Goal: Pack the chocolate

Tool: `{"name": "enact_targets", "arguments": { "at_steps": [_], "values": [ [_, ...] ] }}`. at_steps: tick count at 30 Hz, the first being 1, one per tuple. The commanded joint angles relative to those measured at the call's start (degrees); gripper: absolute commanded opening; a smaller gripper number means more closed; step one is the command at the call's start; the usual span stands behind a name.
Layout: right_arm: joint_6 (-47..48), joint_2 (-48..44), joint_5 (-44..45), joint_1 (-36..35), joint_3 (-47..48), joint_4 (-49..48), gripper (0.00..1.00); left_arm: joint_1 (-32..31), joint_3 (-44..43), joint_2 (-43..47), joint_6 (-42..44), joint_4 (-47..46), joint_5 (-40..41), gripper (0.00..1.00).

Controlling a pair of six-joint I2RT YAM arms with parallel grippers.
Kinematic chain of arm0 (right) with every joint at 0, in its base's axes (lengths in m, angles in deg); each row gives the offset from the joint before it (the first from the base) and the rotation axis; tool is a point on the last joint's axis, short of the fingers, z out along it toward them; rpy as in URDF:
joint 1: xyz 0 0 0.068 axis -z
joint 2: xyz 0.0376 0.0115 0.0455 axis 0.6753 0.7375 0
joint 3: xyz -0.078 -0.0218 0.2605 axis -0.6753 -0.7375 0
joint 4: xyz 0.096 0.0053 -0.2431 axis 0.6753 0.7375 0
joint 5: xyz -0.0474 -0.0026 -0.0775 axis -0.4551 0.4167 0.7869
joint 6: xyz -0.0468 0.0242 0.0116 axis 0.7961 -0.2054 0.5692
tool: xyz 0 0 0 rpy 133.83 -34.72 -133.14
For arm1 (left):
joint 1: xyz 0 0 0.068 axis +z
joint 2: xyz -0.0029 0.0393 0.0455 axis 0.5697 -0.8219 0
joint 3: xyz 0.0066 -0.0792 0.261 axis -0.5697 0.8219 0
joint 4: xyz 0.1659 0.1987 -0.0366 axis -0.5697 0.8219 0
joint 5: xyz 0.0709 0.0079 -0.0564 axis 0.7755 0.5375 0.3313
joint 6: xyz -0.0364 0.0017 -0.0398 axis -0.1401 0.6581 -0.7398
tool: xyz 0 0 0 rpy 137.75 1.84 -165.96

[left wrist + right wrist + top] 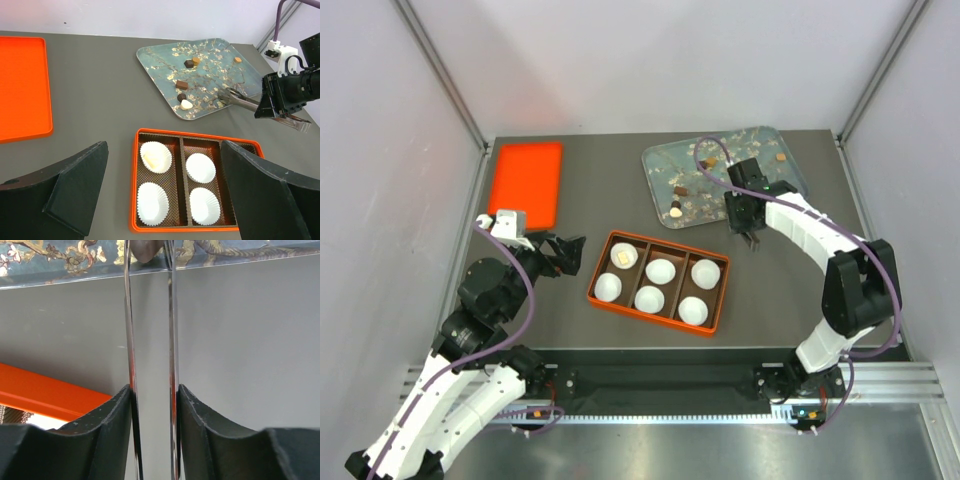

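Left tool point(570, 253): I am seeing it gaping wide, empty.
Right tool point(225, 96): pinching a dark chocolate piece point(145, 251); only its wrist view is showing this.

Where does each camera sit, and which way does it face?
Top: high behind the bases, looking down on the table; left arm and right arm show.
Left wrist: on the left arm, facing over the cup box toward the flowered tray; fingers of the open left pincer show.
Right wrist: on the right arm, looking along the tweezers clamped in the right pincer toward the tray.
All three share that tray.
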Motion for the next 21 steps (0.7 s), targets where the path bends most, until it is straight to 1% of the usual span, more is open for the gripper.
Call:
{"name": "enact_targets", "arguments": {
  "at_steps": [1,13,21],
  "values": [
    [0.88,0.24,-0.25,0.73,1.05,-1.08,0.38,0.21,0.48,0.17,0.25,-3.42,0.73,0.99],
    [1.59,-3.00,-2.09,0.47,2.37,-0.46,0.32,0.21,0.57,0.26,0.25,-3.42,1.00,0.99],
    [0.62,-7.57,-2.71,-3.39,2.81,0.06,0.30,0.21,0.74,0.70,0.42,-3.60,0.73,0.99]
  ]
}}
